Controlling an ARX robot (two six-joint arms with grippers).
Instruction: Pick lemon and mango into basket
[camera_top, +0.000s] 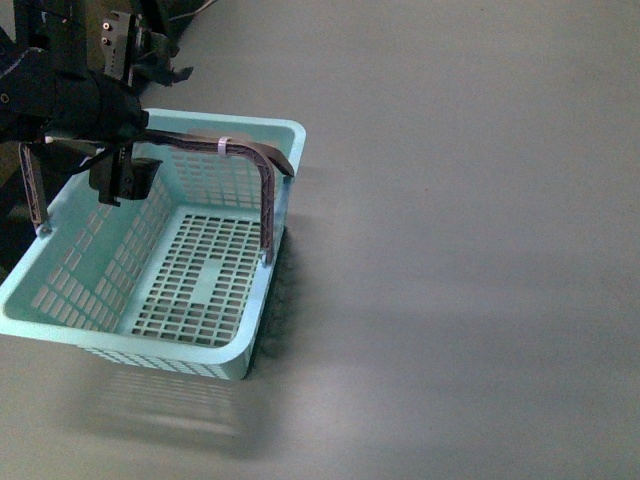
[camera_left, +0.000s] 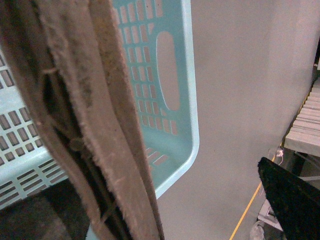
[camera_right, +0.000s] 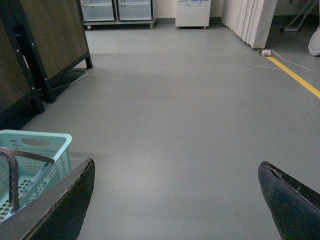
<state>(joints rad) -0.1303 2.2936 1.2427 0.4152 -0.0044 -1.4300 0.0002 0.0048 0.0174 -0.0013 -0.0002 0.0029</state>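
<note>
Left claw (camera_top: 125, 180): wide, right by the handle (camera_top: 268, 200) of the basket (camera_top: 80, 270).
Right claw (camera_right: 175, 165): wide, over the floor (camera_right: 190, 100).

Basket (camera_top: 95, 255) at left; handles (camera_top: 268, 195) arch over its far half.

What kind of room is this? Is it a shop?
Probably a big indoor workroom or storeroom, maybe set up like a shop. There's a wide grey floor with a yellow line, glass-door cabinets along the far wall, and a teal shopping basket.
</note>
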